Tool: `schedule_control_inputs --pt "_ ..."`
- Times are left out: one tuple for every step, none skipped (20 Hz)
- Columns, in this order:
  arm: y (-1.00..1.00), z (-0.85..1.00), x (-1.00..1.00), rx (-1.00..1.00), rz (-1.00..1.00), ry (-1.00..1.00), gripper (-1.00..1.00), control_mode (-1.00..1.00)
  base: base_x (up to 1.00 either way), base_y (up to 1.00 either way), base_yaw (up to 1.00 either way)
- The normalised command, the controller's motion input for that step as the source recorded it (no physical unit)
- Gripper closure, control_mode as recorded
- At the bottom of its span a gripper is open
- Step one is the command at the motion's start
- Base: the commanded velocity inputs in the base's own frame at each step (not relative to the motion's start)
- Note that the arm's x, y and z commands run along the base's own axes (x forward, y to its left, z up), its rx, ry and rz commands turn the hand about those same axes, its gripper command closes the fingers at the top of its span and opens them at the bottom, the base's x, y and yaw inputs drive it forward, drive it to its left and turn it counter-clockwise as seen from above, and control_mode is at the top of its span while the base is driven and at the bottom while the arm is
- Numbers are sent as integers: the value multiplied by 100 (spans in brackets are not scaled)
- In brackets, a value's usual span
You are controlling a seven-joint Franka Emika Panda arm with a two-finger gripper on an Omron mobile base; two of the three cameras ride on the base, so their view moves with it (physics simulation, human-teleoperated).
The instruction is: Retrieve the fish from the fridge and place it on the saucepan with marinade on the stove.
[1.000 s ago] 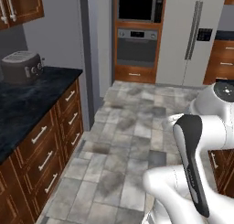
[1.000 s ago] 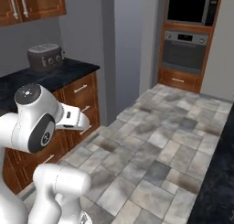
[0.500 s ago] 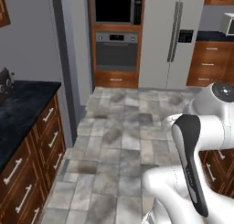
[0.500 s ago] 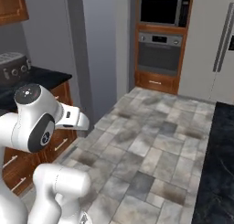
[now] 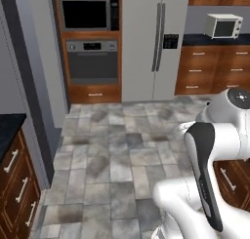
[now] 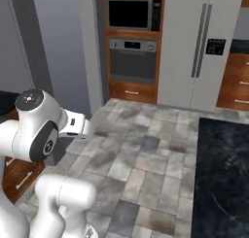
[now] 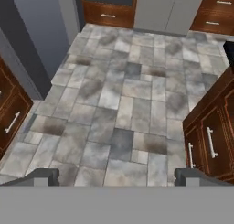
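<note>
In the left base view we see a black countertop edge (image 5: 9,123) at the far left over wooden drawers (image 5: 17,184) with pale bar handles. Right of that, in the upper left of the frame, a built-in microwave (image 5: 88,13) sits above a built-in oven (image 5: 93,61) in a wooden column. At top centre stands the fridge (image 5: 155,43), light grey, both doors closed, its dark vertical handles meeting at the middle and a dark dispenser panel (image 5: 171,41) on the right door. In the upper right, a small white microwave (image 5: 223,26) rests on a dark counter above wooden drawers. Grey stone floor tiles (image 5: 117,150) cover the middle of the frame.

In the right base view the oven column is at top centre, the fridge (image 6: 204,47) at upper right, doors closed, and a black speckled countertop (image 6: 221,178) runs down the lower right.

In the hand view we look down on the tiles, with wooden cabinet doors (image 7: 208,145) at the right edge. The gripper (image 7: 117,176) shows its two dark finger tips at the bottom, one at lower left and one at lower right, spread wide apart with nothing between them but floor beyond.
</note>
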Motion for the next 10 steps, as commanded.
schedule_control_inputs --pt "0 0 0 0 0 0 -100 100 91 0 -27" --pt "0 0 0 0 0 0 -100 100 88 0 -26" --pt "0 0 0 0 0 0 -100 100 85 0 -26" --pt "0 0 0 0 0 0 -100 100 83 0 -25" --pt "0 0 0 0 0 0 -100 100 86 0 -24" --pt "0 0 0 0 0 0 -100 100 88 0 -22" --pt "0 0 0 0 0 0 -100 100 92 0 -21" --pt "0 0 0 0 0 0 -100 100 95 0 -19" --pt "0 0 0 0 0 0 -100 100 100 0 -16" --pt "0 0 0 0 0 0 -100 100 100 1 -14"
